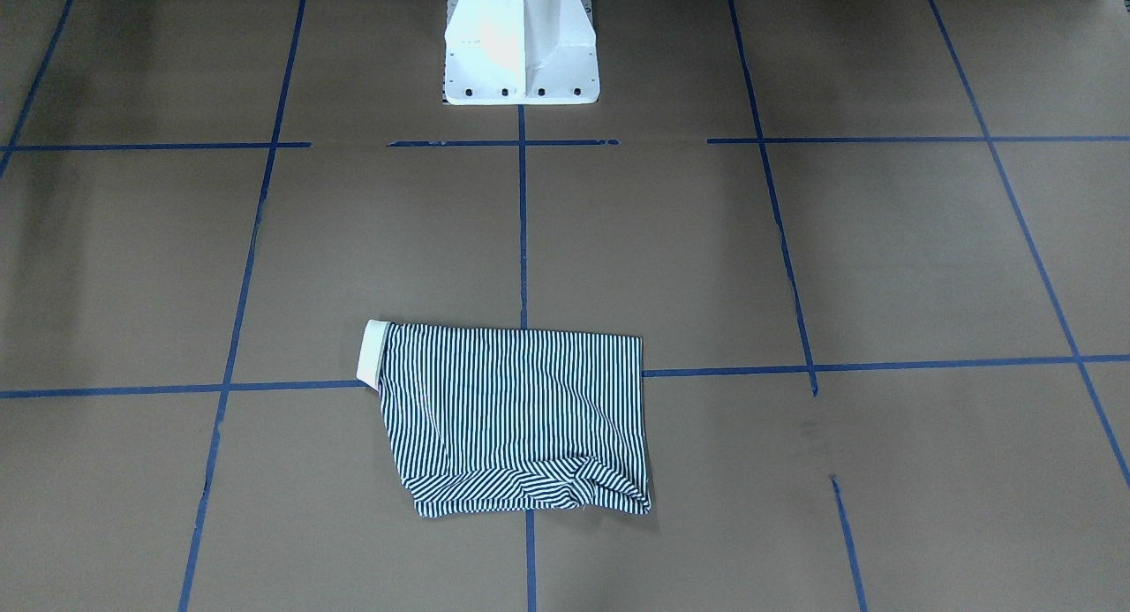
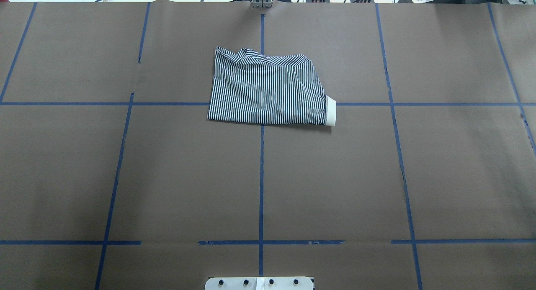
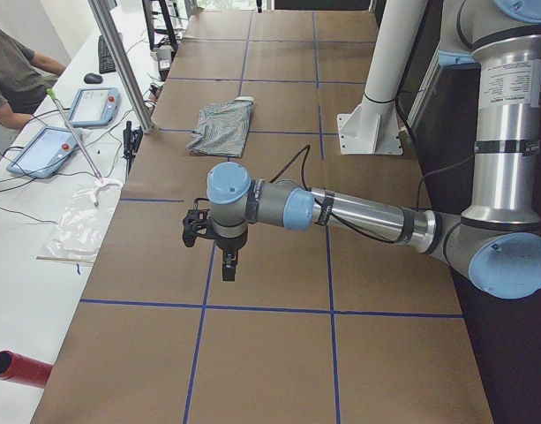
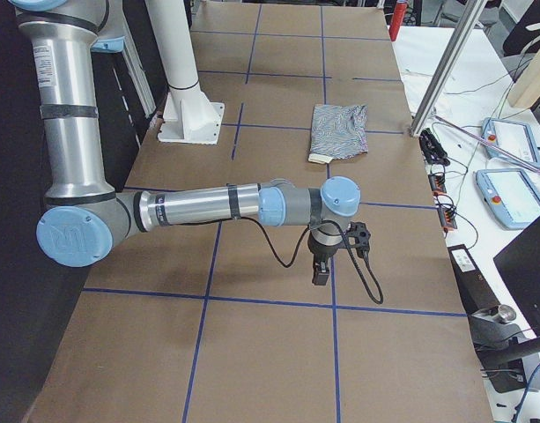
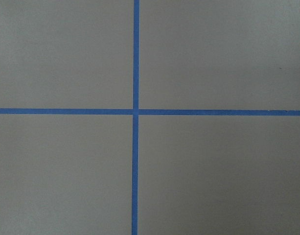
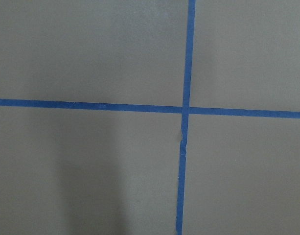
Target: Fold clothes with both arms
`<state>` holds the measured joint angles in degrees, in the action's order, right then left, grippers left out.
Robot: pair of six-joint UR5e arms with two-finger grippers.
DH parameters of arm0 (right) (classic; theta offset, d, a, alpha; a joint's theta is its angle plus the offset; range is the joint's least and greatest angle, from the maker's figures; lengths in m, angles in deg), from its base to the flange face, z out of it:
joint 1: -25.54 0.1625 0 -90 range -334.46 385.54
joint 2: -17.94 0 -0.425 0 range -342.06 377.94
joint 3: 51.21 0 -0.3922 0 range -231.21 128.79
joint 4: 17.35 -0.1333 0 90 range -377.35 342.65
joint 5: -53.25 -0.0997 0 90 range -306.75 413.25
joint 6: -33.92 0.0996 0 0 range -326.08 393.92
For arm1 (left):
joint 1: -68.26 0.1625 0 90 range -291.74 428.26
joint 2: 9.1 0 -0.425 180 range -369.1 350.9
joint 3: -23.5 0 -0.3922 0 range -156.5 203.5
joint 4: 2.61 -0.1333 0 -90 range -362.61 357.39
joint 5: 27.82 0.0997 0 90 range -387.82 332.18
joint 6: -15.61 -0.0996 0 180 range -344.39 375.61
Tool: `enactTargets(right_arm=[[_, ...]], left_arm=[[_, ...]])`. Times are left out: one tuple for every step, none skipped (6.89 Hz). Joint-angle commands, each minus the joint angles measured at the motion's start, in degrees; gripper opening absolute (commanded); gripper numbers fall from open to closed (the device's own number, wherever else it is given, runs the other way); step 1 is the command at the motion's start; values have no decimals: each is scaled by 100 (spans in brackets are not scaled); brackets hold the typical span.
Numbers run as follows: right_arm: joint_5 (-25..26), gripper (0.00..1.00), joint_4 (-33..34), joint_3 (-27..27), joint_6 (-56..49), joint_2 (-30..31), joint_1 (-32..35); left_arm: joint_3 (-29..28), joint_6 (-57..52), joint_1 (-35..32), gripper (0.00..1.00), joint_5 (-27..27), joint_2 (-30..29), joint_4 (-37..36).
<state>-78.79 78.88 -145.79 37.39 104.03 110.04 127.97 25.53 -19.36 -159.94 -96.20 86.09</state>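
The striped polo shirt point(image 1: 512, 413) lies folded into a compact rectangle on the brown table, its cream collar point(image 1: 372, 352) sticking out at one end. It also shows in the overhead view point(image 2: 268, 91), far from the base, and in both side views point(image 3: 221, 128) point(image 4: 338, 132). My left gripper point(image 3: 228, 265) hangs over bare table far from the shirt, seen only in the left side view. My right gripper point(image 4: 321, 273) hangs likewise, seen in the right side view and at the top edge of the left side view. I cannot tell whether either is open or shut. Both wrist views show only table and tape.
The brown table cover point(image 2: 188, 177) carries a grid of blue tape lines point(image 2: 261, 177). The white pedestal base point(image 1: 519, 42) stands at the robot's edge. Tablets point(image 3: 92, 106), cables and a seated person point(image 3: 10, 66) are beside the far edge.
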Motion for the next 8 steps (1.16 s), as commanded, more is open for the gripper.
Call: enactTargets(right_arm=[[3,100,-34,-25,4,56,5],[38,100,-43,27,-5,48,5],[21,100,-35,36,4,48,5],[-5,100,-35,36,4,48,5],[-6,100,-8,54,4,39,-3],[-6,100,1,54,-5,39,5],[3,100,18,54,-5,39,5],[-6,100,18,62,-5,47,5]], left_arm=[[-14,53,25,100,179,53,96],[-206,10,25,100,-239,96,121],[-147,1,16,100,-643,105,104],[-303,1,16,100,-691,210,104],[-218,-17,16,100,-665,324,87],[-60,-121,25,100,-509,429,104],[133,-375,34,100,93,474,35],[152,-386,42,100,143,474,-201]])
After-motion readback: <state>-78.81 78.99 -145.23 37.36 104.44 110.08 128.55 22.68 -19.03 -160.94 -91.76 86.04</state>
